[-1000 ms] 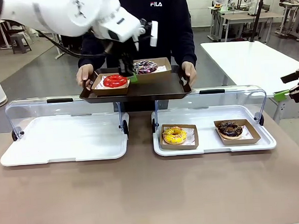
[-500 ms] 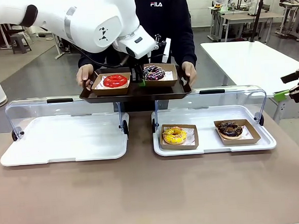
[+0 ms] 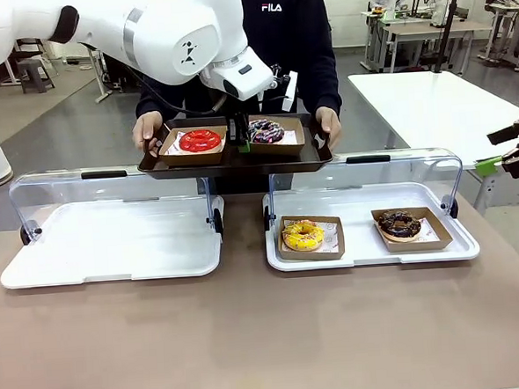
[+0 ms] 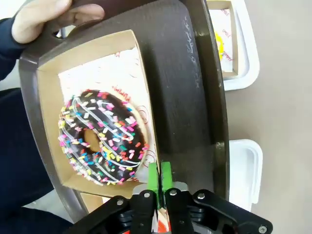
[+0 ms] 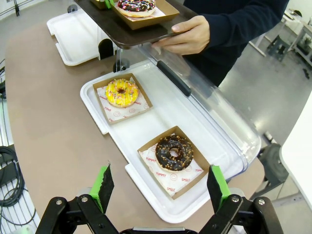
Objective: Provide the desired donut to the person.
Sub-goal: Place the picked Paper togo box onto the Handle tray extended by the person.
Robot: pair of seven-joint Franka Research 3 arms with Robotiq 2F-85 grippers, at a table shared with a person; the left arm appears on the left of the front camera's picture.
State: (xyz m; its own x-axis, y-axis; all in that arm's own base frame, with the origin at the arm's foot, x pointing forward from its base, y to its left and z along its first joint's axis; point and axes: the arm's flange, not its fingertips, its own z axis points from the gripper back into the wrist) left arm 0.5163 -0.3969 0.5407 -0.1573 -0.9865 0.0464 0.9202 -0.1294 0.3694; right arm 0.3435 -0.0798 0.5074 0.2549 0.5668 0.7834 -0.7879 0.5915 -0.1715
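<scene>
The person [image 3: 287, 34] in the dark sweatshirt holds a dark tray [image 3: 236, 163] with both hands at the far side. On the tray sit a red donut [image 3: 200, 141] in a cardboard box and a chocolate donut with coloured sprinkles [image 3: 266, 130] [image 4: 102, 139] in another box [image 4: 48, 107]. My left gripper [image 3: 238, 138] [image 4: 159, 178] is between the two boxes, green pads shut on the rim of the sprinkled donut's box, which rests on the tray [image 4: 187, 97]. At the far right my right gripper [image 3: 488, 151] [image 5: 159, 187] hangs open, holding nothing.
A white lidded tray [image 3: 369, 260] at right holds a yellow donut [image 3: 303, 235] [image 5: 121, 92] and a chocolate donut [image 3: 399, 225] [image 5: 174, 153] in boxes. A second white tray [image 3: 113, 247] lies at left with its clear lid up. The brown table in front is bare.
My left gripper has carried the sprinkled donut's box rightwards and down onto the person's tray beside the red donut. The right arm has not moved.
</scene>
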